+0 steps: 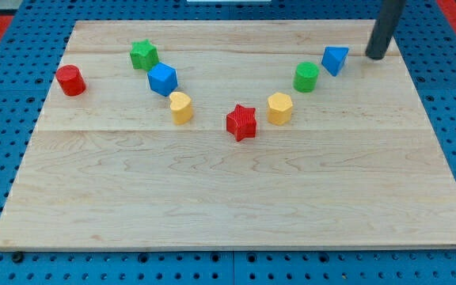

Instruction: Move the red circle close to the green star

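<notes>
The red circle (70, 80) sits near the left edge of the wooden board (228, 198). The green star (143, 55) lies to its right, toward the view's top, about a block's width away from a blue cube (163, 78) that sits just below and right of it. My tip (376, 55) is at the view's top right, just right of a blue triangular block (335, 59), far from both the red circle and the green star.
A yellow block (181, 107) lies below the blue cube. A red star (242, 122) sits at the centre, a yellow hexagon (279, 108) to its right, and a green circle (306, 77) further up right. Blue pegboard surrounds the board.
</notes>
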### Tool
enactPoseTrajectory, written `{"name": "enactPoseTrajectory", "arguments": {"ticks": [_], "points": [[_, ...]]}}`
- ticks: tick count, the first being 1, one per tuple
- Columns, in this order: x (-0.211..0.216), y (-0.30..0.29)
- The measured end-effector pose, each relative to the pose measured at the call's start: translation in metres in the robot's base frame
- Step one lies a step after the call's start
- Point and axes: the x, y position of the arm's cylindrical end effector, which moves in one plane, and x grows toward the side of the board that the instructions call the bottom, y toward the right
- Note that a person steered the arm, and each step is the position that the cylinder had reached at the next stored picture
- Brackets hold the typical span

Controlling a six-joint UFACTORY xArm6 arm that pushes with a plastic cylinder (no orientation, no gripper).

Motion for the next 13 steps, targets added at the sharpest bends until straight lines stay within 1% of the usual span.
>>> {"name": "enactPoseTrajectory", "arguments": {"ticks": [1, 2, 3, 4, 5, 6, 7, 8, 9, 10, 11, 12, 13], "points": [[-0.066, 0.014], [-0.080, -0.071], [-0.064, -0.200], [-0.072, -0.318], [-0.078, -0.420], [-0.008, -0.544], [0.002, -0.569], [0.024, -0.569], [0.133, -0.569], [0.123, -0.548], [0.072, -0.541], [0.048, -0.503], [0.029, -0.504]]}}
